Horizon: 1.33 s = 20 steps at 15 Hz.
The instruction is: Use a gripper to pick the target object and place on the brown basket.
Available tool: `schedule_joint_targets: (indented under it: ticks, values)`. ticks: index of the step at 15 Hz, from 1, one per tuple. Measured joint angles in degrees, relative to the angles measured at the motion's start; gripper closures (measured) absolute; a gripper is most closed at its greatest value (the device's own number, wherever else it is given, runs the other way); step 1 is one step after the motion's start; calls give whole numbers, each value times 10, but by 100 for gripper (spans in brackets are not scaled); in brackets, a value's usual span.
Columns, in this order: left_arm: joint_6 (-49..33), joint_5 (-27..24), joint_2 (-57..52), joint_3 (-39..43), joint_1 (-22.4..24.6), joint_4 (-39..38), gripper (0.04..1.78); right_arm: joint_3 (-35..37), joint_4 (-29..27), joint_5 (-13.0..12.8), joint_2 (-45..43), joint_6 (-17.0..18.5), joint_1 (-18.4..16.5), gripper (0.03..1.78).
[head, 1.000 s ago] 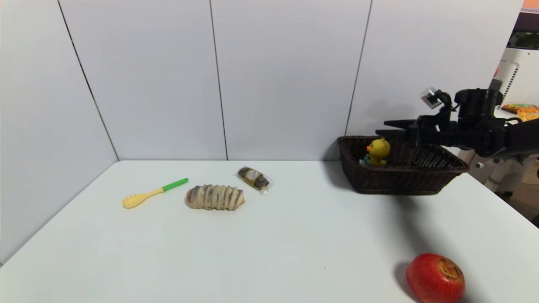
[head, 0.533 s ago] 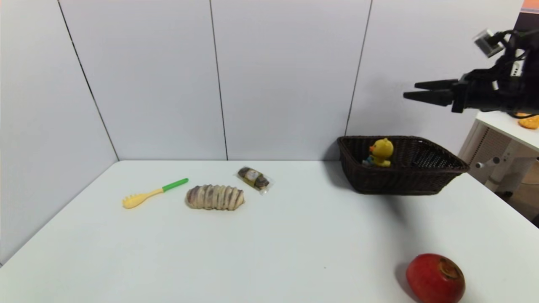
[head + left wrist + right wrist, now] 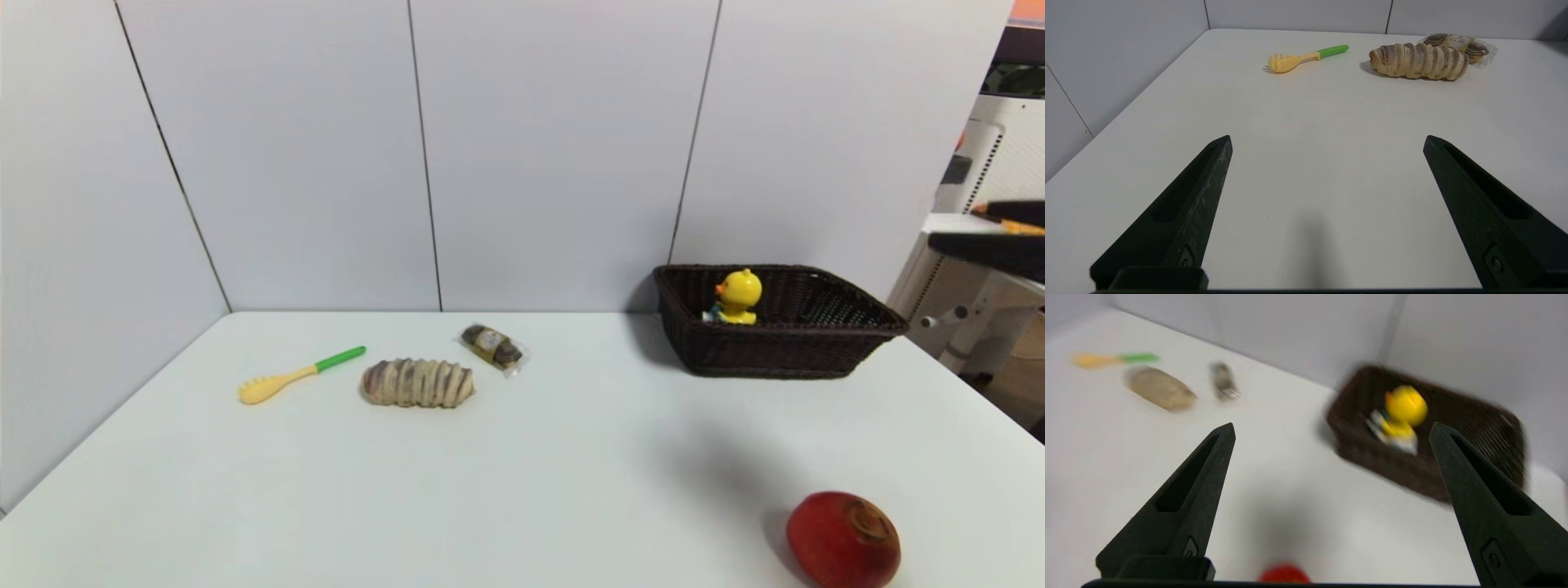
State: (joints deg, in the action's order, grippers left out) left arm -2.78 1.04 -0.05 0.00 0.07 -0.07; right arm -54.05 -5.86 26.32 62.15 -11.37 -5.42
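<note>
**Yellow duck sits in the basket, both grippers empty**

Yellow against dark wicker, the duck [image 3: 737, 297] sits upright inside the basket [image 3: 824, 359], close to its near wall and toward the end nearest the bread. I judge the placing done: nothing is touching the duck and it rests inside the rim, so it should not tip out.

My right gripper [image 3: 1331, 430] hangs above the table on the near side of the basket, well apart from it, fingers spread wide and holding nothing. From the head camera only two dark finger ends show beyond the basket's right end. Keeping it high and off to the side leaves the basket clear, so no finger can catch the flared rim.

My left gripper [image 3: 1327, 139] is parked low over the table, far from the basket, also spread wide and empty. It points toward the spoon [image 3: 1306, 59] and the bread [image 3: 1419, 61], with the wrapped snack [image 3: 1459, 43] just behind the bread.

These three lie in a loose row well away from the basket's left end. A red fruit [image 3: 843, 540] sits near the front edge, well apart from the basket on its near side. Nothing crowds the basket; the fruit is the only thing below my right arm's way home, and I judge it too low to matter.
</note>
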Motion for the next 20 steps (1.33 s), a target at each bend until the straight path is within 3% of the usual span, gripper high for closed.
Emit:
schedule_joint_targets:
  ticks: [2,4,5,6,9,11,14,20]
  values:
    - [0,0,0,0,0,0,13,120,7,-160,-94,-38,19,15]
    - [0,0,0,0,0,0,13,234,33,-287,-185,-57,32,14]
    - [0,0,0,0,0,0,13,287,46,-324,-228,-60,35,14]
    - [0,0,0,0,0,0,13,338,58,-341,-270,-59,37,13]
    - [0,0,0,0,0,0,13,474,107,-312,-390,-27,38,12]
    - [0,0,0,0,0,0,13,517,98,-284,-457,13,40,12]
    - [0,0,0,0,0,0,13,535,61,-272,-548,70,46,12]
    - [0,0,0,0,0,0,13,540,60,-273,-618,104,50,12]
